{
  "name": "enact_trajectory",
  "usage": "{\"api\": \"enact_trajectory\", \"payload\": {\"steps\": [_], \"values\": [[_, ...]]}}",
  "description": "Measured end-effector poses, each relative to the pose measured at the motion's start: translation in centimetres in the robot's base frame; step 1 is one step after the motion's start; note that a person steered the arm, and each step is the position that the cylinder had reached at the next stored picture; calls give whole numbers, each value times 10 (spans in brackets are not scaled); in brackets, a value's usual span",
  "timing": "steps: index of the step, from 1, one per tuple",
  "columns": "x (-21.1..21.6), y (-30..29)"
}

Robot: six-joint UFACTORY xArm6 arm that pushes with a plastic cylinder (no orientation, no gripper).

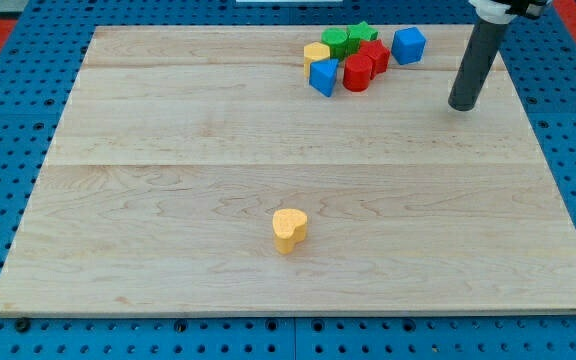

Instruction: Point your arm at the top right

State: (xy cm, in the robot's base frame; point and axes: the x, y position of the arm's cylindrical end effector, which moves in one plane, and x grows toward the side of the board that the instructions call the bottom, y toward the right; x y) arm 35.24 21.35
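My tip (463, 105) sitting on wooden board (168, 220) at upper right of frame, touching no block, plain rod so nothing to open or close. Board's top right corner lying just up and right of tip. Block cluster resting left of tip: blue cube (408, 45) nearest. Yellow heart block (289, 229) lying lower centre, well apart
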Motion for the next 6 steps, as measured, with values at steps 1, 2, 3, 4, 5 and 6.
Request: {"api": "enact_trajectory", "payload": {"steps": [1, 2, 3, 4, 5, 6], "values": [[0, 0], [1, 3], [3, 11], [-38, 43], [-99, 79], [-155, 74]]}}
